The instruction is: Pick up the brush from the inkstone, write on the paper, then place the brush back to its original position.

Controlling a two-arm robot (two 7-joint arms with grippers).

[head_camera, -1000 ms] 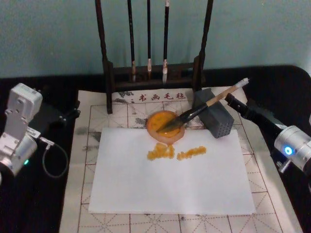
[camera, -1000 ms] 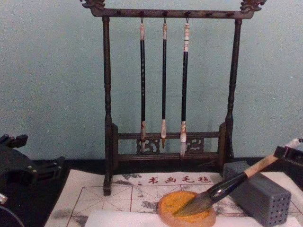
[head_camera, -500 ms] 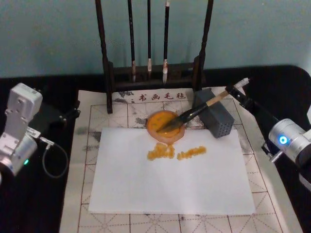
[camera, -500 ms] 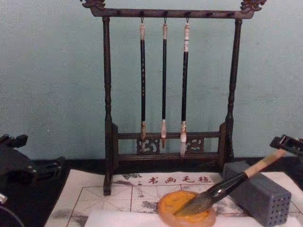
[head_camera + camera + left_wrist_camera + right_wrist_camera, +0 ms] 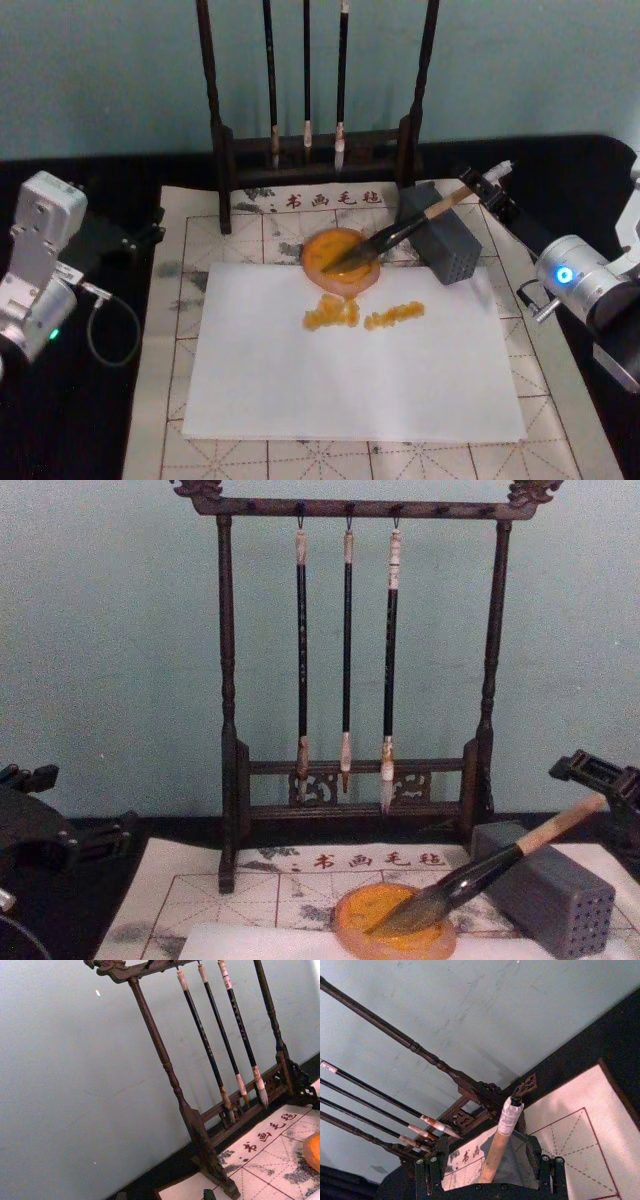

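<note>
On red-gridded mat [image 5: 250, 225] before teal wall [image 5: 100, 80]: brush [image 5: 405, 228] tip in inkstone [image 5: 322, 250]; right gripper [image 5: 483, 187] wide open astride shaft, holding nothing.

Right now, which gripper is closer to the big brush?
Right. The right gripper straddles the brush's top end; the left gripper sits far off by the mat's left edge.

Dim, even light; soft shadows
</note>
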